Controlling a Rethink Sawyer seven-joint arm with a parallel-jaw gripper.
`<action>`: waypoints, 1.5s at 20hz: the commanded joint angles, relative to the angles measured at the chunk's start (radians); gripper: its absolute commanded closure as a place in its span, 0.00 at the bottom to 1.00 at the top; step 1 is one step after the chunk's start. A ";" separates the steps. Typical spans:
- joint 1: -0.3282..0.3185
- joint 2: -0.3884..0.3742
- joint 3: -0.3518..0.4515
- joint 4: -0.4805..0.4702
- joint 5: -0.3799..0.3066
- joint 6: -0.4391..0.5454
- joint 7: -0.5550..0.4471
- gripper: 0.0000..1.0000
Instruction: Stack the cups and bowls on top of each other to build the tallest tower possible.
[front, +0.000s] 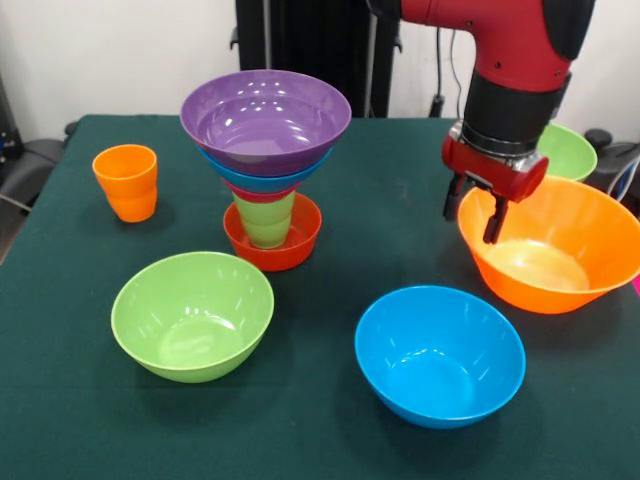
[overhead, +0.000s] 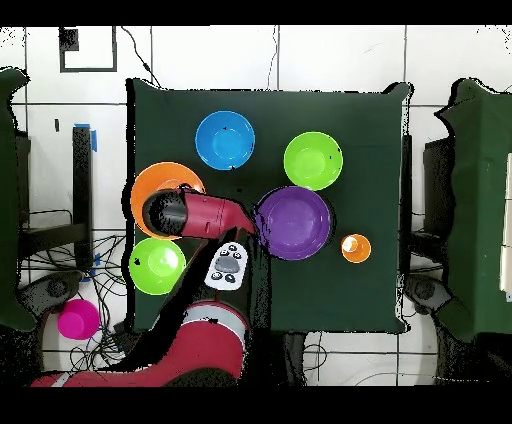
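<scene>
The gripper (front: 477, 212) is seen hanging over the near-left rim of the very large orange bowl (front: 560, 265), its two dark fingers (front: 494, 222) parted and nothing held between them. The fingertips appear to sit at about rim height, though whether they touch the bowl cannot be told. In the overhead view the arm's head covers most of that bowl (overhead: 150, 180).

The tower (front: 266, 150) is placed well apart from the gripper, across a stretch of dark green table (front: 60, 400). It is built from a small red-orange bowl (front: 272, 245) at the base, a light green cup (front: 265, 218) standing in it, then narrow pink and blue rims, and a purple bowl (front: 266, 120) on top.

An orange cup (front: 126, 182) is set alone to the left of the tower. A lime green bowl (front: 192, 315) and a blue bowl (front: 440, 355) are laid at the front, and a second lime green bowl (front: 570, 150) is partly hidden behind the arm
</scene>
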 joint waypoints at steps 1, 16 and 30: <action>0.021 0.055 0.073 -0.011 0.009 -0.041 0.124 0.00; 0.021 0.066 0.069 -0.032 0.020 -0.040 0.129 0.00; 0.048 0.099 0.057 -0.025 0.049 -0.109 0.186 1.00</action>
